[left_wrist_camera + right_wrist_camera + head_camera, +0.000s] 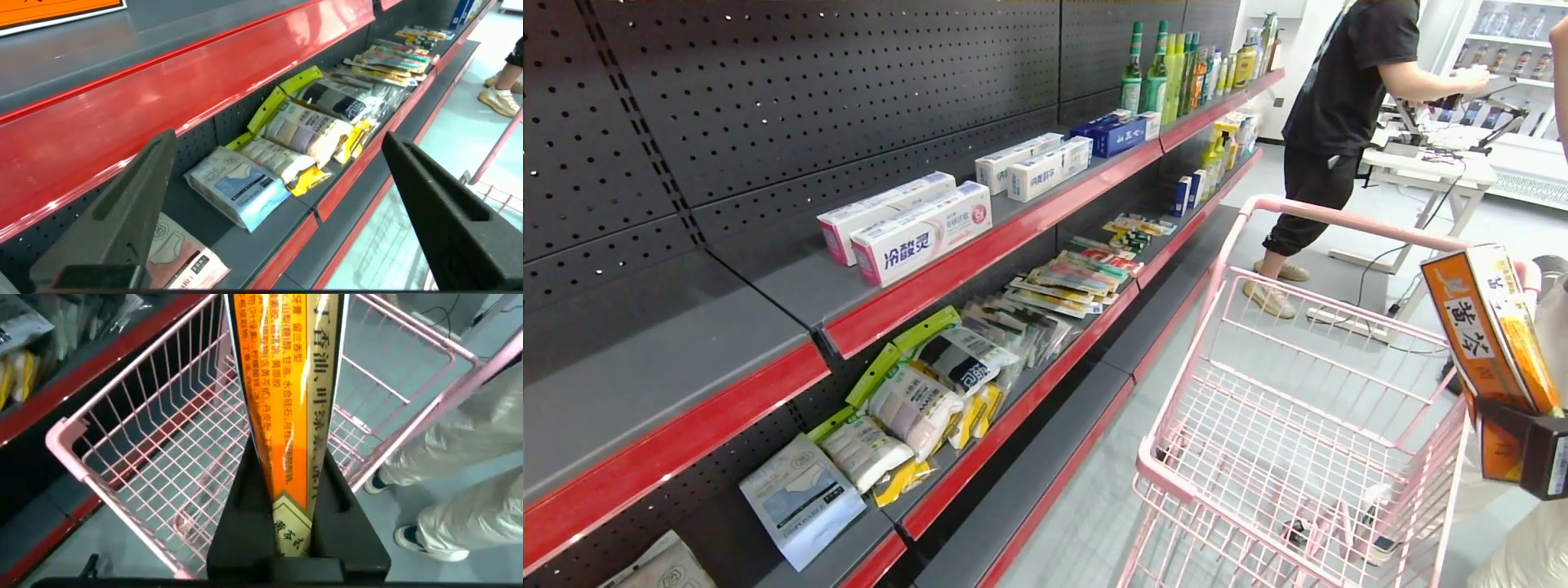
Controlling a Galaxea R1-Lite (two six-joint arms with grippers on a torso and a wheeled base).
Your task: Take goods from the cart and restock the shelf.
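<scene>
Clamping orange box (1490, 327), right tool (1521, 437) hangs over cart (1339, 217); shelf (980, 253) beside.

An orange box (1490, 327) with dark lettering stands tilted, its lower end clamped in the right gripper (282, 490), above the right side of the pink wire cart (1152, 461). The cart stands just beside the grey, red-edged shelf (980, 245), whose tiers are partly stocked.

Head camera looks down over the shelf (980, 245) and pink cart (1339, 218); left wrist closely shares the shelf's pouches (286, 139), right wrist overlooks the cart.
</scene>
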